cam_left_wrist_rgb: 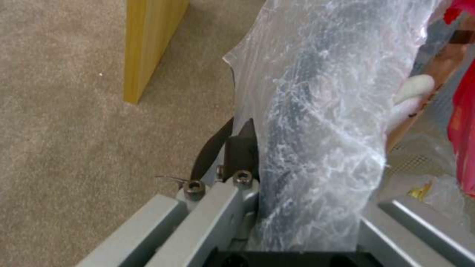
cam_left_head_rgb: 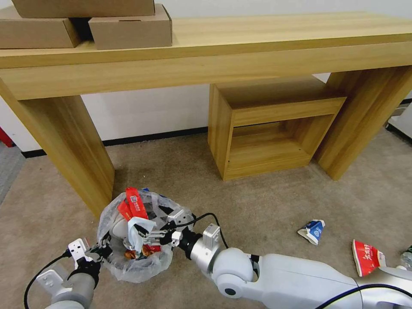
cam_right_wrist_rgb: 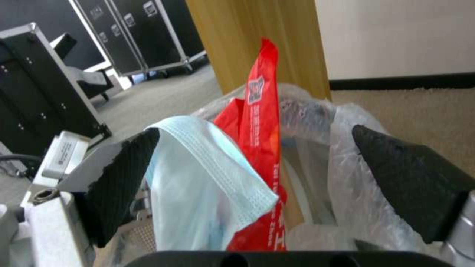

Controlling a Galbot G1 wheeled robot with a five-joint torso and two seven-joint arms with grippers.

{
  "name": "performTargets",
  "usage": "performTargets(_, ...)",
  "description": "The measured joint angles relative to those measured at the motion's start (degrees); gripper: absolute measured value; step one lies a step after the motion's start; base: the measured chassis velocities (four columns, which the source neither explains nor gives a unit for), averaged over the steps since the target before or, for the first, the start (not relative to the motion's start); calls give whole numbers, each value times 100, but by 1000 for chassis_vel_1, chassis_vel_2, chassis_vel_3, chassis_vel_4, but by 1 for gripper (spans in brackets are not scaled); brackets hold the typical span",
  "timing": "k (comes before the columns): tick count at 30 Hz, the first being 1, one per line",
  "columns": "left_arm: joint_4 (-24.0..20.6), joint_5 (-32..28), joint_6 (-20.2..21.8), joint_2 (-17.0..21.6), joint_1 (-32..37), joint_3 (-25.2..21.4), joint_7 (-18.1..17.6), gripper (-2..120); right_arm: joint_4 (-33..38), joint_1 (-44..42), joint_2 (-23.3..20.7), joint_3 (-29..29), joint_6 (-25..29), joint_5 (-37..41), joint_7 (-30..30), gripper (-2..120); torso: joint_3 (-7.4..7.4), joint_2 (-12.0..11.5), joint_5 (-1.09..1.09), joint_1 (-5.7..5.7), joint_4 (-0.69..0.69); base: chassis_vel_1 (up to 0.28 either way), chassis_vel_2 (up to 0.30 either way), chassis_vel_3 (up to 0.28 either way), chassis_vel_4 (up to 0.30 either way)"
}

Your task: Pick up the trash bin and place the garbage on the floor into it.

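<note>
Pale blue mask [cam_right_wrist_rgb: 207, 181] hangs from the wide-spread right claw [cam_left_head_rgb: 161, 236] over the trash bin [cam_left_head_rgb: 128, 266]; left claw [cam_left_head_rgb: 101, 252] pinching its rim should hold level.

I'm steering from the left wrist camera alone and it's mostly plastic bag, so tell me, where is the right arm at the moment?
Observer: The right gripper is over the bin, jaws wide apart.
Operator: Anything in it?
Observer: A pale blue face mask hangs against one jaw, unclamped, beside a red wrapper sticking up out of the bin.
Operator: What's lying on the carpet?
Observer: A blue-white carton and a second red wrapper, off to the robot's right.
</note>
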Motion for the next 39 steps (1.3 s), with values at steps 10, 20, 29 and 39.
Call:
performTargets(10,-51,1,2,-14,56,8,-1,0,-92,35,91,-199,-55,-86,84,98,0,0,0,0,0,0,0,0,0)
performTargets(20,-66,11,-9,-36,61,7,3,0,126,204,17,-421,-351,384,415,97,0,0,0,0,0,0,0,0,0)
performTargets(29,-21,20,-11,-21,15,26,6,0,750,95,29,-205,-846,1437,1126,97,0,0,0,0,0,0,0,0,0)
performTargets(39,-6,37,-21,-18,30,32,6,0,914,9,204,-58,-1228,1906,1813,98,0,0,0,0,0,0,0,0,0)
